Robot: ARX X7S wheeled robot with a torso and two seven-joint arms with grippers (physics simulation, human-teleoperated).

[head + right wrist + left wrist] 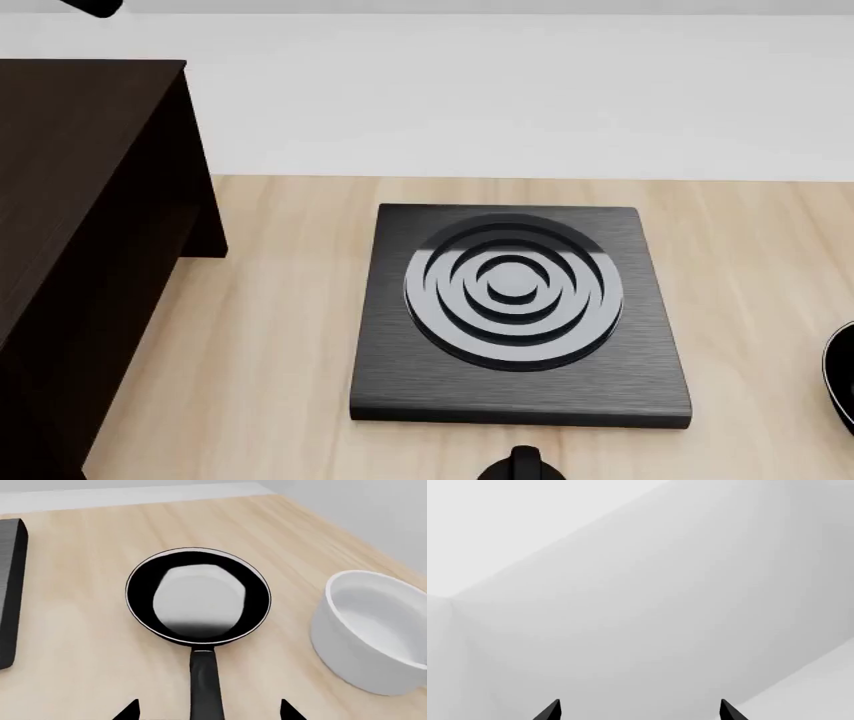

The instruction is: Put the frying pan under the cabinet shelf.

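Head camera looks steeply down over the burner plate (521, 315) — right wrist camera hangs close above the frying pan (198, 596), sharing that plate's edge; left wrist camera faces blank white walls.

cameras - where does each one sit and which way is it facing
Head view: on the head, facing down at the burner plate and cabinet shelf.
Left wrist view: by the left gripper, facing blank white walls; fingertips show, spread.
Right wrist view: by the right gripper, facing the frying pan and white pot; fingertips show, spread.
Shared: head and right wrist views both show the burner plate.
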